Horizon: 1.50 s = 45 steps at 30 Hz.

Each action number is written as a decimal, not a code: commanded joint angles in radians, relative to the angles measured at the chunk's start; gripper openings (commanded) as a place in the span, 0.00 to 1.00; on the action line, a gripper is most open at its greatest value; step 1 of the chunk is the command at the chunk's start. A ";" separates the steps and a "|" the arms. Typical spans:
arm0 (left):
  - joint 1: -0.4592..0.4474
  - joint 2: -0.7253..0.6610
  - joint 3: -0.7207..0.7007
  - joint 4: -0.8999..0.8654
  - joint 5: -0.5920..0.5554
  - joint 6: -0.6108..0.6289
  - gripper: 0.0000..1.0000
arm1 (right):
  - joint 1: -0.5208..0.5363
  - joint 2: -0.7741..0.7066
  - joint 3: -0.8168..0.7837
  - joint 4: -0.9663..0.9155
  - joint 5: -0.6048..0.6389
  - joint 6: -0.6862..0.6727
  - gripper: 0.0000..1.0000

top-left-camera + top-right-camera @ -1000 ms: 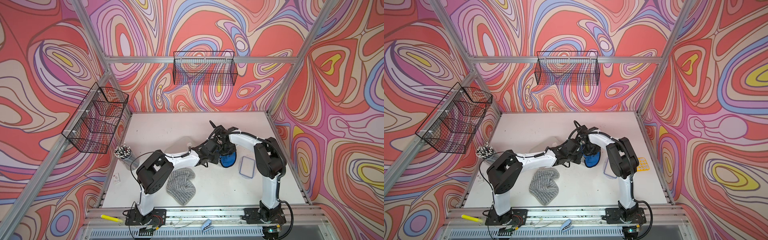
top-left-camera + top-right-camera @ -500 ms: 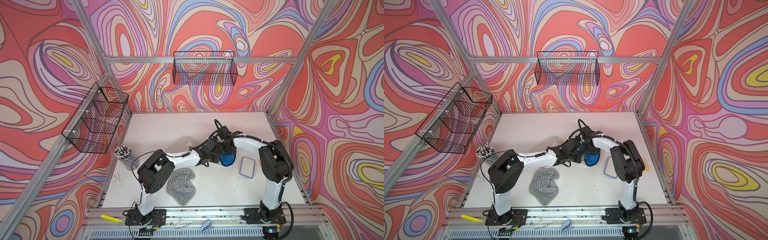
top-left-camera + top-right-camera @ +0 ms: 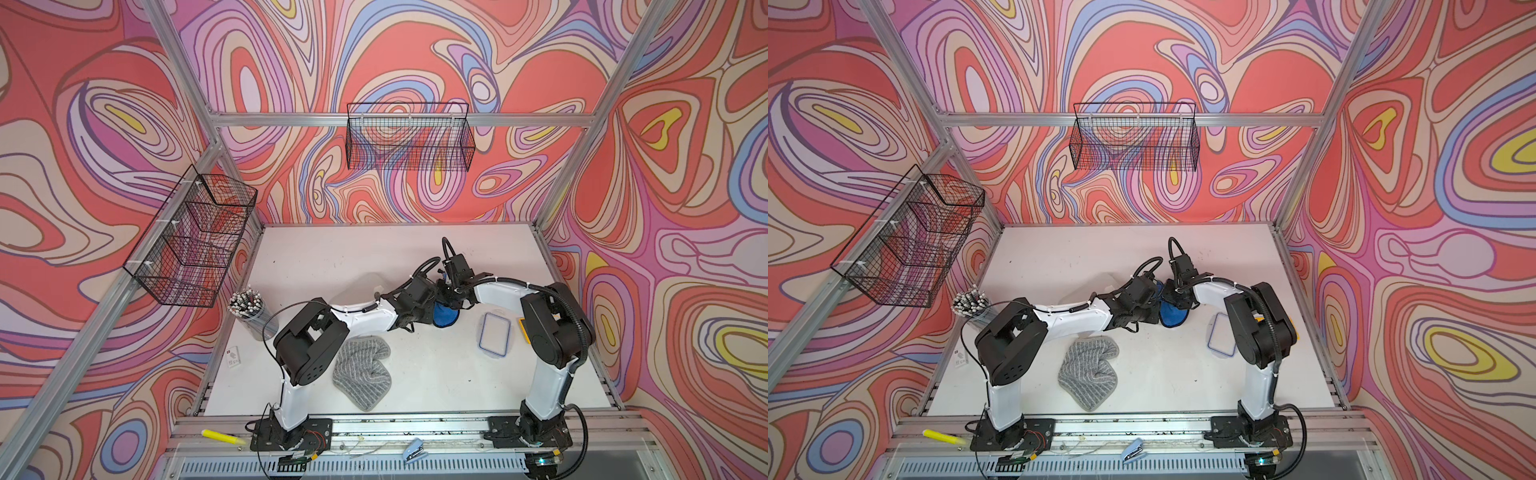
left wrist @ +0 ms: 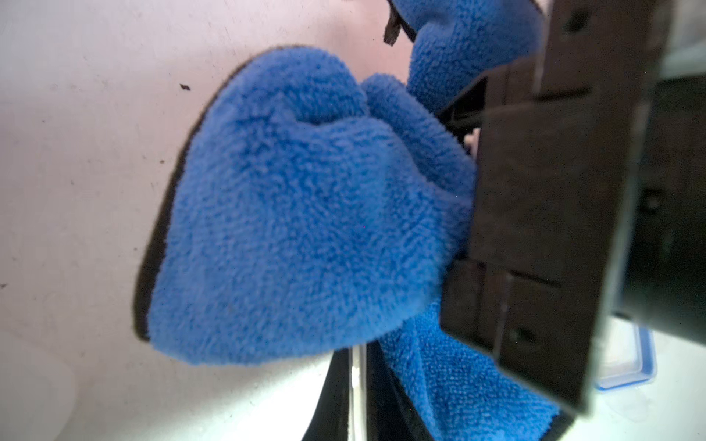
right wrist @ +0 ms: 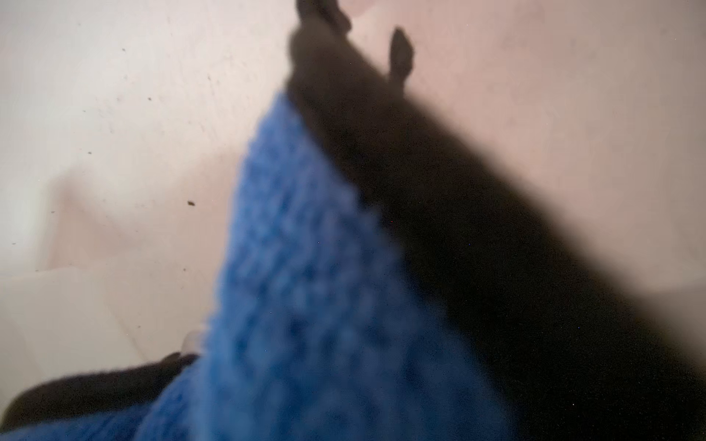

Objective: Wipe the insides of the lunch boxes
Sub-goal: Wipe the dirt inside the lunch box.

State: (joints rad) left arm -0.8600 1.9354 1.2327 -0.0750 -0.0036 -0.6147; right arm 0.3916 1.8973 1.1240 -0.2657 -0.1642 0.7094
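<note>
On my table (image 3: 332, 257) a grey striped cloth (image 3: 362, 372) lies crumpled near the front edge. To my right a blue-rimmed lid (image 3: 494, 334) lies flat, with a yellow calculator (image 3: 521, 327) just beyond it. At my far left stands a jar of pens (image 3: 249, 309), with a small card (image 3: 233, 358) near it. Two wire baskets (image 3: 409, 139) hang on the walls.

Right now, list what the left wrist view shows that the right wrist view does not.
Only the left wrist view: the blue-rimmed lid at the frame's edge, the dark edging of the blue cloth, and sharp black robot hardware beside it. Only the right wrist view: a blurred dark mass next to the cloth, too soft to identify. Both: the blue cloth, filling much of the frame, over the speckled white table.
</note>
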 commanded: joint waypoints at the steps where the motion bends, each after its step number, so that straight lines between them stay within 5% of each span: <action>1: -0.034 -0.013 -0.015 0.073 0.185 0.018 0.00 | 0.025 0.080 -0.060 0.058 -0.123 0.005 0.00; 9: -0.004 -0.019 0.011 0.068 0.187 0.019 0.00 | 0.067 0.071 -0.055 -0.177 -0.187 -0.170 0.00; 21: -0.004 -0.043 0.021 0.015 0.044 0.047 0.00 | 0.067 0.081 0.012 -0.496 -0.237 -0.356 0.00; 27: 0.010 -0.064 0.006 -0.002 0.009 0.063 0.00 | 0.067 0.083 0.050 -0.644 -0.143 -0.438 0.00; 45: 0.005 -0.107 -0.036 -0.029 -0.006 0.108 0.00 | 0.022 0.129 0.253 -0.835 0.407 -0.485 0.00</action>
State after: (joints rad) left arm -0.8719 1.8988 1.2041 -0.0929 0.0422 -0.5251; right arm 0.4450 1.9659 1.3811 -0.9672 -0.0082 0.2440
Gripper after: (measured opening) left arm 0.084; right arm 0.050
